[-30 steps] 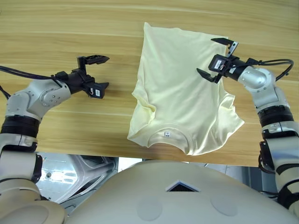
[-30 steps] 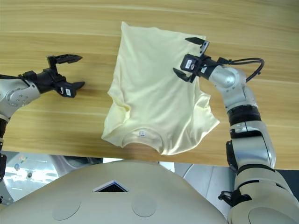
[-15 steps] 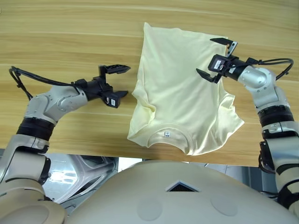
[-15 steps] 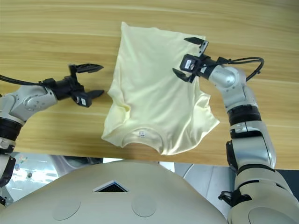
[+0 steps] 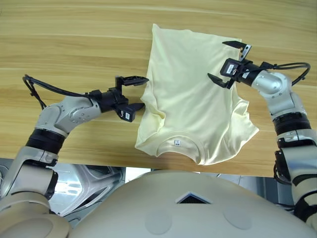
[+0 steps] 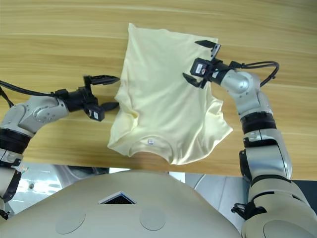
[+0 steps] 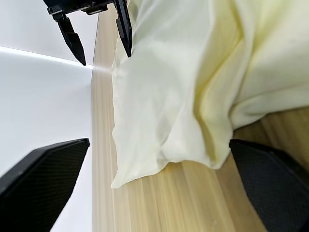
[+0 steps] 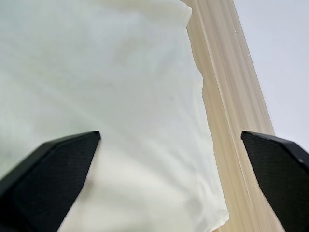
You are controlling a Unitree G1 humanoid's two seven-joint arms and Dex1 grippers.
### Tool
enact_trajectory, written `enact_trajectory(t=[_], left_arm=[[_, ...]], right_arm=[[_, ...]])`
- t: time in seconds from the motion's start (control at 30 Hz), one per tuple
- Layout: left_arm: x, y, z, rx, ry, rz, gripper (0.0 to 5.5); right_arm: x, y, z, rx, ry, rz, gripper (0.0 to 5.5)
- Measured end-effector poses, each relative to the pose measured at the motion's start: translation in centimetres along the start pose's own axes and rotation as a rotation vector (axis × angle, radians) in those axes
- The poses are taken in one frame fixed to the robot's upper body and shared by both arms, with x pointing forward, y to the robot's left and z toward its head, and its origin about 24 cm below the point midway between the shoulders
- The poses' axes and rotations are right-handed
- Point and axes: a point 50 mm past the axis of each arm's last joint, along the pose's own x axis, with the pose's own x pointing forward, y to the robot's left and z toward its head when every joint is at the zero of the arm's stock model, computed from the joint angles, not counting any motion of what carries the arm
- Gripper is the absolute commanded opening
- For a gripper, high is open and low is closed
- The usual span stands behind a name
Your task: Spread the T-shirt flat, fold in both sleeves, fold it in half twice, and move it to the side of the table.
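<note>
The T-shirt point(image 5: 190, 99) lies on the table point(image 5: 74, 44), collar toward the robot, its sides rumpled (not yet flat), so the job looks to be at the spreading step. The left gripper point(image 5: 145, 91) is wide open and empty just beside the bunched left sleeve point(image 5: 151, 110). The right gripper point(image 5: 216, 59) hovers open and empty over the shirt's right side. Next, probably: pinch that sleeve edge and draw it outward.

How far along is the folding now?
Done: the T-shirt lies mostly spread on the table. In hand: the open left gripper is at the bunched left sleeve; the right gripper hovers open over the other side. Left: both sleeves, both half folds, moving aside.
</note>
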Motion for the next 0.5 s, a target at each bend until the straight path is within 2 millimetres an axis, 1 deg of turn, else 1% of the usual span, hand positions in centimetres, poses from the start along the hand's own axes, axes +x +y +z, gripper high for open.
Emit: enact_trajectory(t=[0.3,0.37,0.5], left_arm=[[-0.1,0.6,-0.7,0.044,0.043,0.012,5.39],[0.0,0.8,-0.6,0.045,0.041,0.041,5.39],[0.6,1.6,0.1,0.055,-0.003,0.116,5.39]], right_arm=[[0.0,0.1,-0.1,0.003,0.002,0.002,5.4],[-0.1,0.1,-0.1,0.004,0.002,0.001,5.4],[-0.1,0.1,-0.1,0.005,0.003,0.001,5.4]])
